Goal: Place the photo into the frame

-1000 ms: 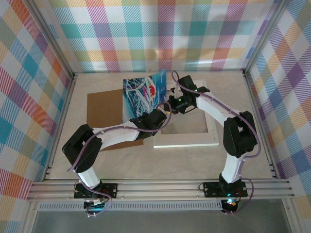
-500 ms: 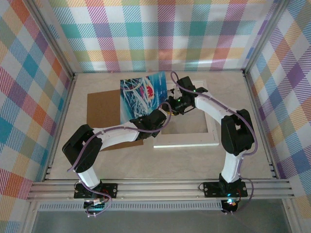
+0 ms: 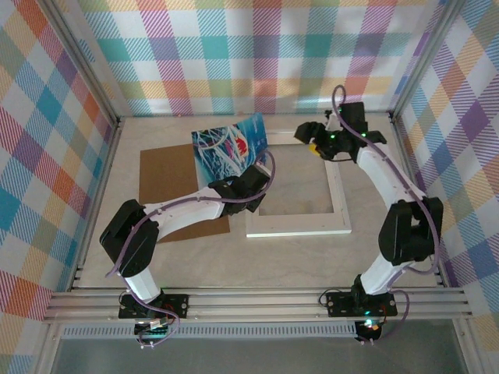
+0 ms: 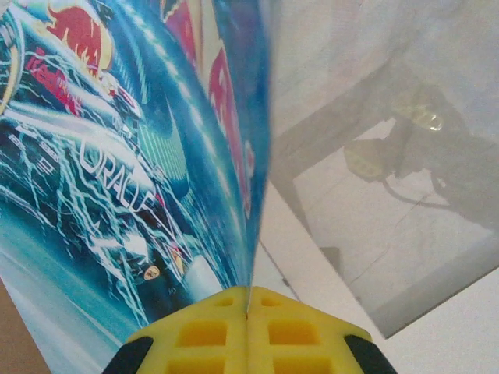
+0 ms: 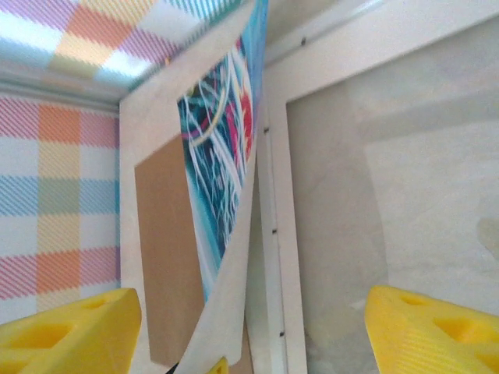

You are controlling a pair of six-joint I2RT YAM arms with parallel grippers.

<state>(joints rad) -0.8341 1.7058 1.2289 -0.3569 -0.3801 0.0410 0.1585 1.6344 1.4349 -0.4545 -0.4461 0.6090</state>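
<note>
The left gripper (image 4: 248, 305) is clamped tight on the right edge of the photo (image 3: 232, 149), which rises tilted ahead of it, beside the frame (image 3: 300, 227). The right gripper (image 3: 306, 135) gapes wide, holding nothing, over the frame's far corner. A brown board (image 3: 166, 174) lies flat on the pale table (image 3: 312, 261), with plaid walls (image 3: 234, 54) all round.

The overhead view is bright and evenly lit from above. Shadows on the table (image 3: 296, 257) are faint and soft, and the picture stays sharp across its width. In the left wrist view the photo (image 4: 109, 156) sits so close that its print looks soft, and the pane of the frame (image 4: 460, 343) carries a grey, hazy reflection. In the right wrist view the yellow right fingers (image 5: 66, 331) are blurred, and pale glare washes the plaid wall (image 5: 78, 39).
</note>
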